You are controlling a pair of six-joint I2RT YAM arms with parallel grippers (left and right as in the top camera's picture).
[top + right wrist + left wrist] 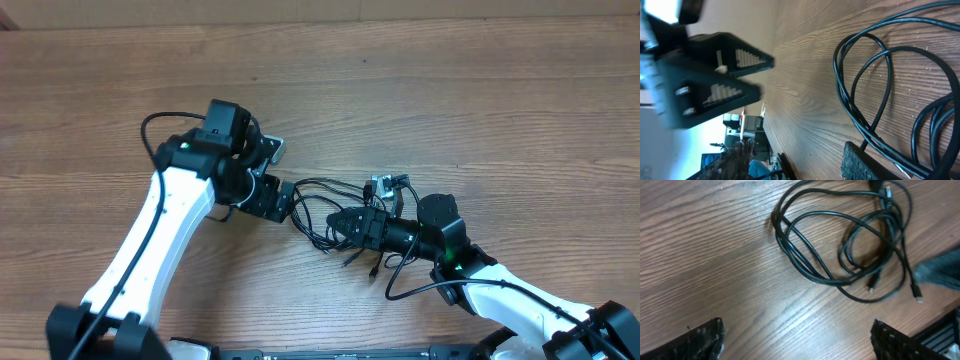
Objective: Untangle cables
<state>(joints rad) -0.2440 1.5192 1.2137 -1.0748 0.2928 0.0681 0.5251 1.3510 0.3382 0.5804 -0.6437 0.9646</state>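
The cables (318, 236) are thin black cords lying in loose overlapping loops on the wooden table, between my two grippers. A silvery-tipped plug end (381, 185) lies at their far right. In the left wrist view the loops (840, 245) lie ahead of my left gripper (797, 330), which is open and empty, short of them. Two small plug ends (871, 287) trail from the bundle. My right gripper (797, 155) is open, and one finger hangs above the cords (870, 90). Overhead, the left gripper (288, 200) and right gripper (338, 226) face each other across the bundle.
The wooden table (450, 90) stretches bare behind the arms. The left arm's thicker black cable (150, 125) loops at its wrist, and the right arm's (400, 290) loops near the front edge. The left gripper (715, 75) fills the upper left of the right wrist view.
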